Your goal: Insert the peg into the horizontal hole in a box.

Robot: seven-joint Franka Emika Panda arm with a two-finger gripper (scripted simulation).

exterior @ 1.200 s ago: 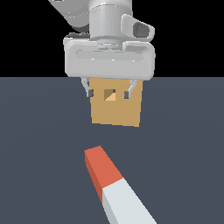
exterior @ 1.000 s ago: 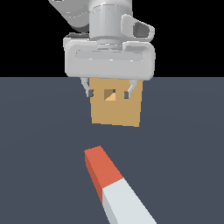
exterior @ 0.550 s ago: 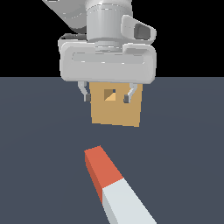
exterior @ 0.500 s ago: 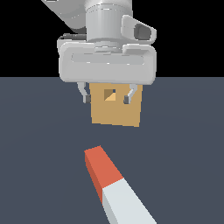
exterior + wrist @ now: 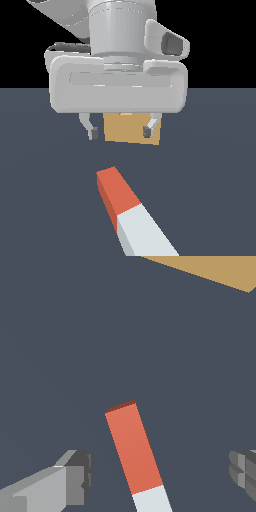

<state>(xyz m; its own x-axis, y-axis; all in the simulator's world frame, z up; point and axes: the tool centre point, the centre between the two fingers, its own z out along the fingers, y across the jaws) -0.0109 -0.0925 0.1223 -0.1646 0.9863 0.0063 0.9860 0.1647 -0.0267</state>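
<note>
- Peg [image 5: 131, 210] is what we see lying flat on the dark grey floor [image 5: 215, 165], its red-orange half pointing toward the box [image 5: 131, 129] and its pale half pointing away from it.
- We place the peg well apart from the box, with bare floor between the red tip and the tan block.
- In the wrist view we see the peg [image 5: 134, 451] lying at a slight slant, and the box [image 5: 220, 268] shows only as a tan corner far beyond the red end.
- We see the gripper [image 5: 120, 131] hanging above the floor between the peg and the box, its pale body covering the upper part of the box in the exterior view.
- We read the jaws as spread wide with nothing between them; one fingertip [image 5: 93, 133] sits just off the box's side, the other overlaps its opposite edge.
- In the wrist view the fingers [image 5: 75, 476] stand on either side of the peg's red half, clear of it.
- We cannot see the hole, since the gripper's body hides that part of the box's face.
</note>
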